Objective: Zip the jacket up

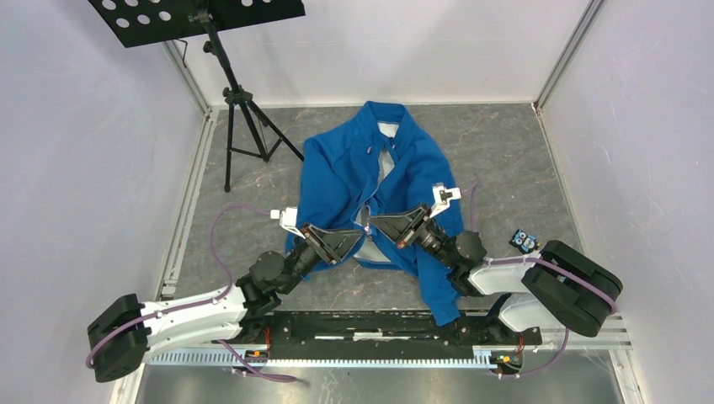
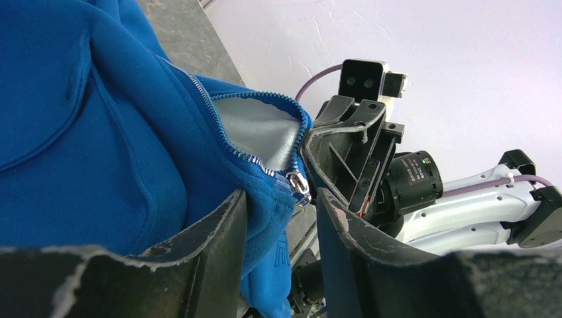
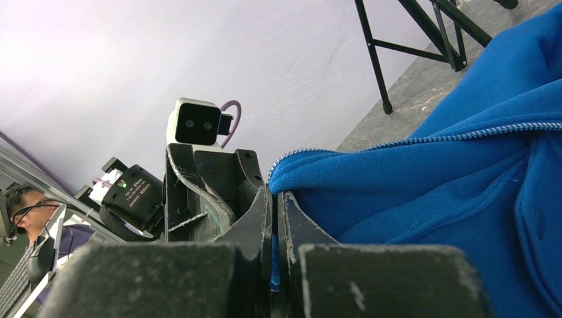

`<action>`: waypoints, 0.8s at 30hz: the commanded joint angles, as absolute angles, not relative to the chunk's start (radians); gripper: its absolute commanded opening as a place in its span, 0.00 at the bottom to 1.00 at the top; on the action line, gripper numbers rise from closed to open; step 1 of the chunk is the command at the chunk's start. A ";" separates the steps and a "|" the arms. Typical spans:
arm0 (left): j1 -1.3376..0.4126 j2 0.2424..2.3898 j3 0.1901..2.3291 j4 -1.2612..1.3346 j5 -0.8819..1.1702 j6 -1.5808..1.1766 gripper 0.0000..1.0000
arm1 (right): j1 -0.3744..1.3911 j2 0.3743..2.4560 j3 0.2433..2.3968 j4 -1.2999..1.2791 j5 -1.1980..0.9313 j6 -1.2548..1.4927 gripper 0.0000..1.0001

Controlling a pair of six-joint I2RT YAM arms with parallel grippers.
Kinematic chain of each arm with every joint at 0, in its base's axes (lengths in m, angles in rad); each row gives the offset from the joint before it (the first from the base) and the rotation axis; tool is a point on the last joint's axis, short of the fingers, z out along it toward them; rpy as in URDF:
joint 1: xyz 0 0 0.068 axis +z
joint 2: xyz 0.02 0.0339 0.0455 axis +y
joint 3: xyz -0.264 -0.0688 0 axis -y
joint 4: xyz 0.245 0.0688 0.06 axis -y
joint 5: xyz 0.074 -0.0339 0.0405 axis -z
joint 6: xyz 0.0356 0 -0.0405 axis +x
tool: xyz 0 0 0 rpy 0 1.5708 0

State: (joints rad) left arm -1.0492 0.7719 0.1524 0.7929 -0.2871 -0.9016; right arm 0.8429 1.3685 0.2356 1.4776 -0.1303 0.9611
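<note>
The bright blue jacket (image 1: pixel 345 168) lies on the grey table, collar far, front part open with white lining showing. Both grippers meet at its bottom hem. My left gripper (image 1: pixel 358 234) is open. In the left wrist view (image 2: pixel 281 199) the hem corner and the silver zipper slider (image 2: pixel 299 185) sit between its fingers, the fabric resting against the left finger (image 2: pixel 219 232). My right gripper (image 1: pixel 376 223) is shut on the other hem edge. In the right wrist view (image 3: pixel 274 199) a strip of blue jacket fabric (image 3: pixel 431 179) is pinched between its jaws.
A black music stand with tripod legs (image 1: pixel 240 109) stands at the back left. A small black and blue object (image 1: pixel 525 241) lies at the right near the right arm. White walls enclose the table on three sides.
</note>
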 commanded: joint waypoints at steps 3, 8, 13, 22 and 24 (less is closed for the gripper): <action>-1.053 0.791 0.219 0.804 -0.262 -0.901 0.42 | 0.850 1.370 0.287 1.959 -0.127 0.980 0.00; -1.053 0.799 0.227 0.820 -0.241 -0.882 0.33 | 0.851 1.365 0.284 1.959 -0.132 0.988 0.00; -1.052 0.805 0.227 0.843 -0.199 -0.852 0.16 | 0.852 1.361 0.281 1.960 -0.128 0.992 0.00; -1.052 0.854 0.233 0.912 -0.112 -0.783 0.02 | 0.858 1.370 0.302 1.959 -0.138 1.006 0.00; -1.049 0.877 0.231 0.941 -0.095 -0.786 0.02 | 0.863 1.365 0.312 1.959 -0.147 1.007 0.00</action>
State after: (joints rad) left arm -1.0466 0.8444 0.1879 0.8207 -0.1993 -0.8387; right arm 0.8474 1.3735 0.2428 1.4773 -0.1322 0.9905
